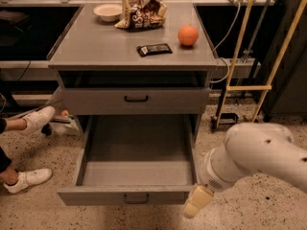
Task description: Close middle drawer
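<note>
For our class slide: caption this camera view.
Gripper beside the front corner of the open, empty middle drawer.

tool blurred nr middle drawer front corner, arm cut off at frame edge.

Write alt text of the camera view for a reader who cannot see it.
A grey cabinet's middle drawer stands pulled far out and empty, with the robot's gripper low beside its front right corner. On the cabinet top sit a bowl, a snack bag, an orange and a dark wrapped bar.
</note>
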